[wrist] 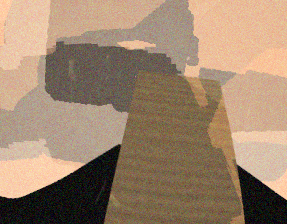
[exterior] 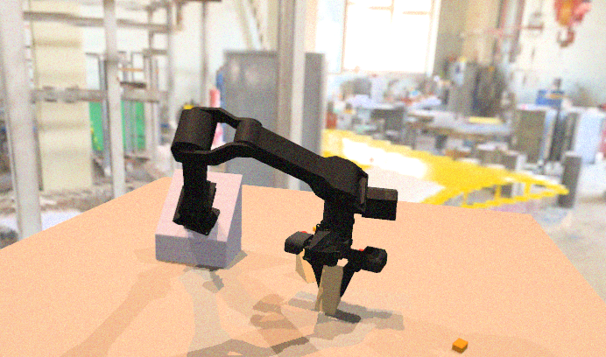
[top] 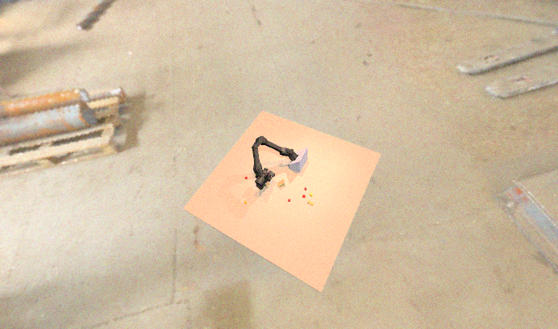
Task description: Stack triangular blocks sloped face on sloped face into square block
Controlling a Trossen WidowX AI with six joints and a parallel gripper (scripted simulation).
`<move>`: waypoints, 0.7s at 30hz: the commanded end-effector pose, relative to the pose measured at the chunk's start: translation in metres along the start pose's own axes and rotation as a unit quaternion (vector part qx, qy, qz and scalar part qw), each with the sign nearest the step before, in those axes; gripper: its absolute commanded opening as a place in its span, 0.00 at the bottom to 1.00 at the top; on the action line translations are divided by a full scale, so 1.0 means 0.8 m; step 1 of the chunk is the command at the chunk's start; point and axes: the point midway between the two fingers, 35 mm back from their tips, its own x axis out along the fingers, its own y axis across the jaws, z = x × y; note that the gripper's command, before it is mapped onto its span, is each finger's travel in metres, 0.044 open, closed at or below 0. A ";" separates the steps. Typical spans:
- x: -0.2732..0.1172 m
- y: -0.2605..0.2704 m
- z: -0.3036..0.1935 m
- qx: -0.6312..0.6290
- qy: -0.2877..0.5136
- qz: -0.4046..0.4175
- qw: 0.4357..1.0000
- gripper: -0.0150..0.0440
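Observation:
My gripper [top: 266, 185] [exterior: 330, 290] [wrist: 171, 160] is shut on one tan triangular block [exterior: 332, 279] [wrist: 176, 145], with a finger on either side. The block hangs down between the fingers. Its lower end is close to the table [top: 314, 249] [exterior: 496, 275] and seems just clear of it, with a dark shadow beside it. The other tan triangular block [top: 281, 183] [exterior: 303, 268] stands on the table, apart from the held one. In the exterior view it is behind the gripper and partly hidden. The held block is mostly hidden in the top view.
The arm's base is on a lilac sloped stand [top: 299, 163] [exterior: 176, 248]. A small orange piece [top: 245, 201] [exterior: 460, 345] and a red cube [top: 246, 177] lie around the gripper's side. Several small red, yellow and orange pieces lie beyond the free block, including a red cube [top: 289, 200] and an orange piece [top: 310, 202].

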 end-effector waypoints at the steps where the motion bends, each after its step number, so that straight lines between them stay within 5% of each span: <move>1: -0.006 0.001 0.007 -0.001 0.052 0.005 0.999 0.25; 21: -0.012 0.001 0.053 -0.002 0.306 0.007 0.952 0.25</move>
